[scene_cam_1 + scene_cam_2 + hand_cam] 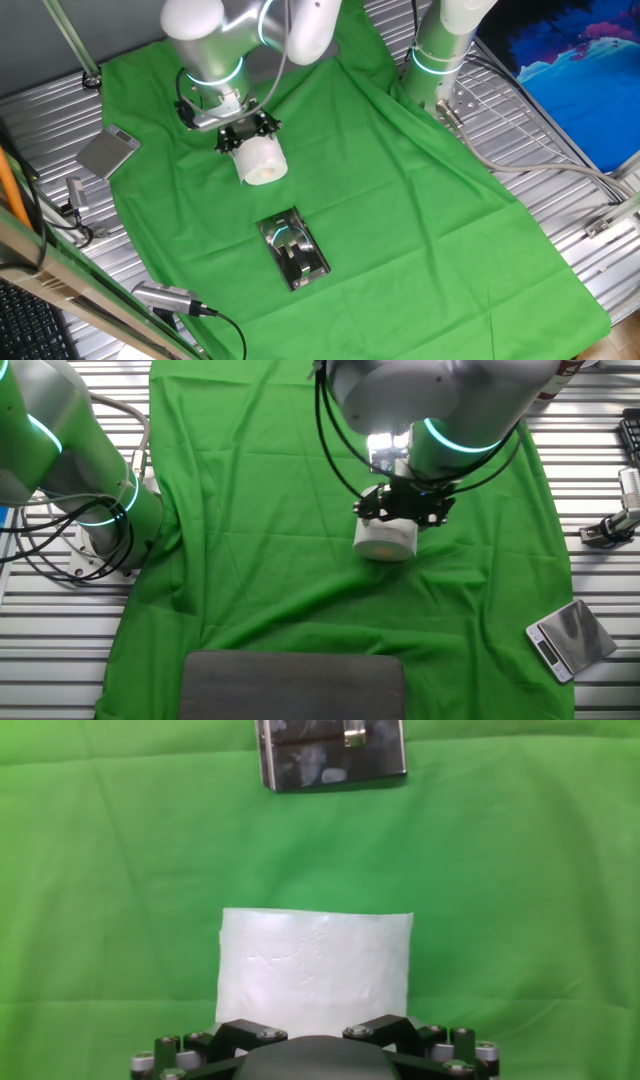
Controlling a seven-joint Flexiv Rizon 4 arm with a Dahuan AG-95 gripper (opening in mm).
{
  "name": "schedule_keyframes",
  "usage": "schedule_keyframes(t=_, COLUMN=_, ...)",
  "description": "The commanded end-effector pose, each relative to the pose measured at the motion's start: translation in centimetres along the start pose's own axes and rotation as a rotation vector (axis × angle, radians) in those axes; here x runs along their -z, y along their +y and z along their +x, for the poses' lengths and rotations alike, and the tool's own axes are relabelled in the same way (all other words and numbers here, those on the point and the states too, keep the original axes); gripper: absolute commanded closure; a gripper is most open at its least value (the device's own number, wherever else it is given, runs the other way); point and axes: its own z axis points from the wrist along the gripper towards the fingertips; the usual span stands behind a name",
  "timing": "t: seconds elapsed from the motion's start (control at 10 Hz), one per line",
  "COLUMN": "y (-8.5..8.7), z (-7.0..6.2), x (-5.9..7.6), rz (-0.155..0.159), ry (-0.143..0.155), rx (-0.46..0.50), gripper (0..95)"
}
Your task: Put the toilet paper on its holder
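Fixed views plus hand view, single arm over the green cloth point(400, 180).

Gripper point(247, 133) sits on the upper side of the toilet paper point(262, 160); the black fingers hug the white roll at its top, jaws closed onto it, roll filling the span between them. In the hand view the roll point(315, 970) juts straight out from the gripper housing point(315, 1055), its embossed side wall facing the camera. Fingertips themselves are hidden behind the roll, so contact points are not seen directly.

Roll attitude: on its side, end facing sideways in one fixed view. Whether its underside touches the cloth or hangs just above it: cannot tell. The other fixed view shows the same roll point(385, 538) under the wrist, gripper point(402, 505) above it.

All positions taken from the holder point(293, 250):
- holder lies flat on the cloth, shiny chrome plate with raised bar, unoccupied
- toilet paper near the holder, apart from it, on the arm's side
- in the hand view the holder point(332, 753) lies ahead of the roll, bare cloth between them
- flat grey plate point(108, 152) well apart from the holder, at the cloth's edge, partly on the cloth
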Motion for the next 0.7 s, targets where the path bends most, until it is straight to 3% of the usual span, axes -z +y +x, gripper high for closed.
schedule_keyframes(t=0.1, y=0.08, z=0.02, x=-0.24, rz=0.005, ry=0.002, rx=-0.004, gripper=0.0)
schedule_keyframes(t=0.5, y=0.27, z=-0.16, x=-0.87, rz=0.016, ry=-0.007, rx=-0.01, gripper=0.0)
schedule_keyframes(t=0.6, y=0.29, z=-0.21, x=-1.01, rz=0.016, ry=-0.011, rx=-0.015, gripper=19.0)
schedule_keyframes(t=0.7, y=0.29, z=-0.23, x=-1.09, rz=0.017, ry=-0.01, rx=-0.021, gripper=19.0)
